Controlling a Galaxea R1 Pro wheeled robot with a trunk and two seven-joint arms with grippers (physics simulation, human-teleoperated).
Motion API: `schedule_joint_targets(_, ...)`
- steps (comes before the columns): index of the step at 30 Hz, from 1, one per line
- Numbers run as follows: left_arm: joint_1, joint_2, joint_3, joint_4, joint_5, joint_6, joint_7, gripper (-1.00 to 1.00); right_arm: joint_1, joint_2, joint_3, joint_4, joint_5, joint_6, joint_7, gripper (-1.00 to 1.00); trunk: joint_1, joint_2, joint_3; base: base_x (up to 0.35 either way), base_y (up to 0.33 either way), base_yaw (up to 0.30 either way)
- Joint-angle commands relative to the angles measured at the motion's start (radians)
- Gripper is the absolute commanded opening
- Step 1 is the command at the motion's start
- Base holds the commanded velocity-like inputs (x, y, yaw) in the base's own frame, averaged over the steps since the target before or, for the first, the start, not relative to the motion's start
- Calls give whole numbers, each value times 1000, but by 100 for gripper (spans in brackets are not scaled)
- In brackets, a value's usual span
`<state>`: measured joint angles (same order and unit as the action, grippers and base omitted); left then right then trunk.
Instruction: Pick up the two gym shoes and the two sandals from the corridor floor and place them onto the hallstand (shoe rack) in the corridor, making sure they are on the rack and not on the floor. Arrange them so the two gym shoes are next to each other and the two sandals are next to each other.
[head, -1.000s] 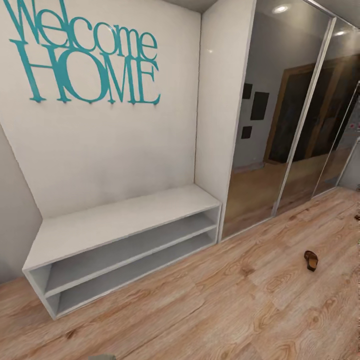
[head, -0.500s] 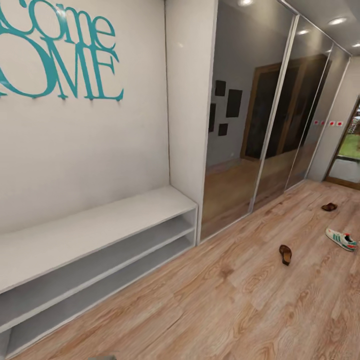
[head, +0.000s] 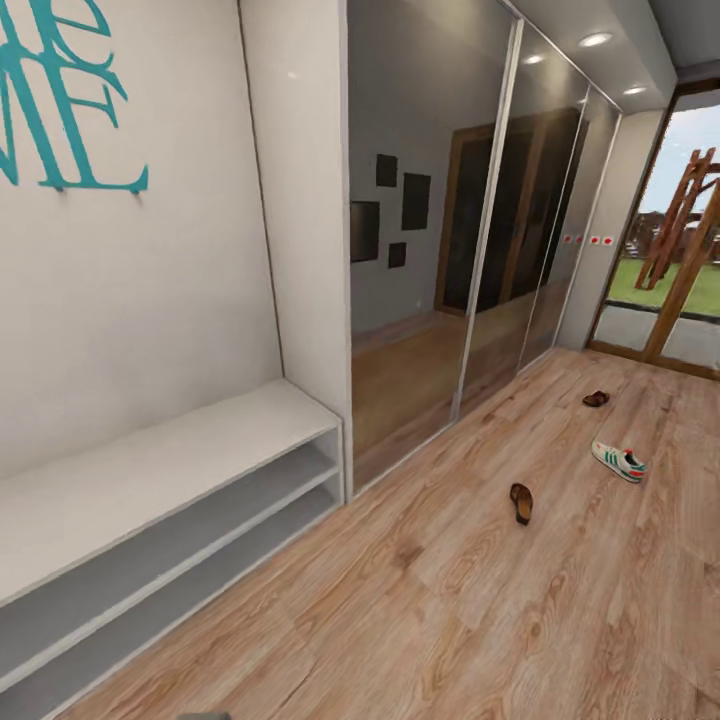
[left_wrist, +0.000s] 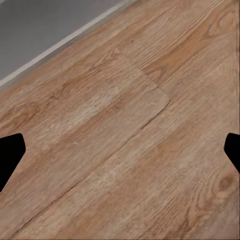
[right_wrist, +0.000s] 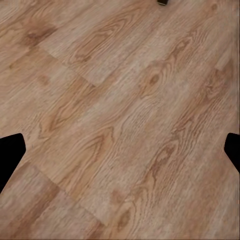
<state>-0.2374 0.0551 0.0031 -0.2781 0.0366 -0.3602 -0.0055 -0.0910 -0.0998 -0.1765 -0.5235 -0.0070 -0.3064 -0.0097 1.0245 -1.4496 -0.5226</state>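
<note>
Left gripper (left_wrist: 120, 150): your left wrist view has the two dark fingertips at opposite edges of the picture, jaws spread wide, nothing between them but corridor floor (left_wrist: 125, 130).
Right gripper (right_wrist: 120, 150): same posture in your right wrist view, jaws wide apart and empty, over bare planks.
Left wrist extras: a grey surface with a pale edge strip (left_wrist: 55, 25) borders the planks; you cannot tell what it belongs to.
Right wrist extras: a small dark object (right_wrist: 163, 2) is cut off at the picture's edge, too little of it to identify.
Writing: teal wall lettering (head: 60, 110) in your head view, cropped; only "e" above "ME" can be read.
Rack under lettering: white bench unit (head: 150, 480) with two open shelf levels, at the left of the head view.
Near sandal (head: 521, 502): dark brown, flat on the floor, mid-corridor.
Gym shoe (head: 619, 461): white with green stripes, on the floor beyond and to the right of that sandal, well apart from it.
Far sandal (head: 596, 398): on the floor further down, near the mirrored wardrobe doors (head: 440, 230).
Shoes relative to jaws: cannot tell; all three lie well ahead of you on the floor.
</note>
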Motion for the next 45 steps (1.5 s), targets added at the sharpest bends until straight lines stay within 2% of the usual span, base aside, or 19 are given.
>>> schedule_joint_targets(1,0,0,0,0,4,-3,-1,100,-1,0,0,1,-1,-3,-1,100,0,0,-2,298,-198,-264)
schedule_joint_targets(30,0,0,0,10,1,-3,-1,100,-1,0,0,1,-1,-3,-1,100,0,0,-27,298,-197,-264)
schedule_joint_targets(45,0,0,0,10,2,-3,-1,100,-1,0,0,0,-1,-3,-1,100,0,0,-41,312,-118,-262)
